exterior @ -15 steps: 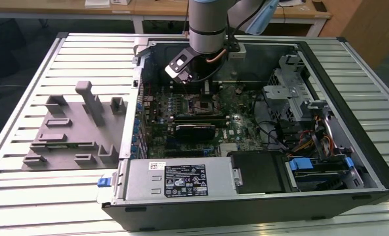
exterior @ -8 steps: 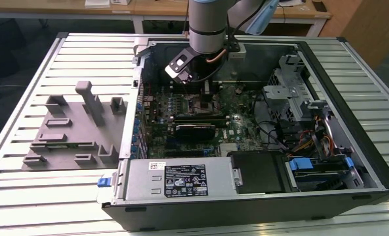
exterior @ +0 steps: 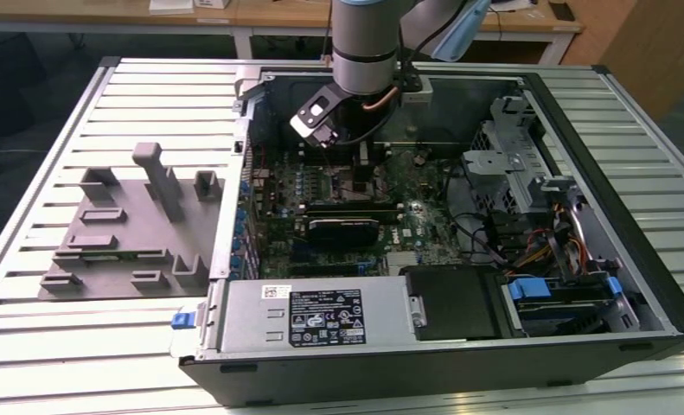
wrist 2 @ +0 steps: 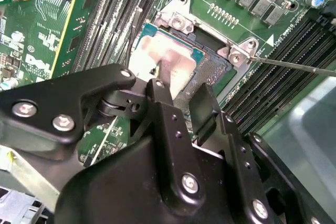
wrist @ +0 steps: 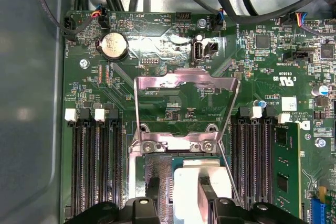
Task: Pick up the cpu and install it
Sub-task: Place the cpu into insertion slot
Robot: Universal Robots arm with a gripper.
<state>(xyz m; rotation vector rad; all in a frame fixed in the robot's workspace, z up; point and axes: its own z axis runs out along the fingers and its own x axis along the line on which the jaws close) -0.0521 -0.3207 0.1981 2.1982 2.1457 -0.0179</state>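
Closest in is the black pincer (wrist 2: pixel 180 92), its bolted links large in the foreground of the second wrist view. It is set narrow and, as far as I can make out, has one finger over the cpu (wrist 2: pixel 164 56) and the other off its side. The cpu, silvery on top with a teal rim, lies off-centre on the socket (wrist 2: pixel 216 72), and a strip of the socket's pins shows beside it. Behind the socket the metal frame (wrist: pixel 184 76) stands swung open, and a thin lever (wrist 2: pixel 294 64) sticks out to one side. Dark slots (wrist: pixel 94 166) run along both sides of the socket, with a coin cell (wrist: pixel 114 45) farther off on the green board (wrist: pixel 168 30). Seen from across the room, the arm (exterior: pixel 365 43) reaches down into the open case (exterior: pixel 434 367), which lies on its side on the slatted bench (exterior: pixel 41 346). Grey blocks (exterior: pixel 123 233) sit on the bench, on the exterior view's left of the case.
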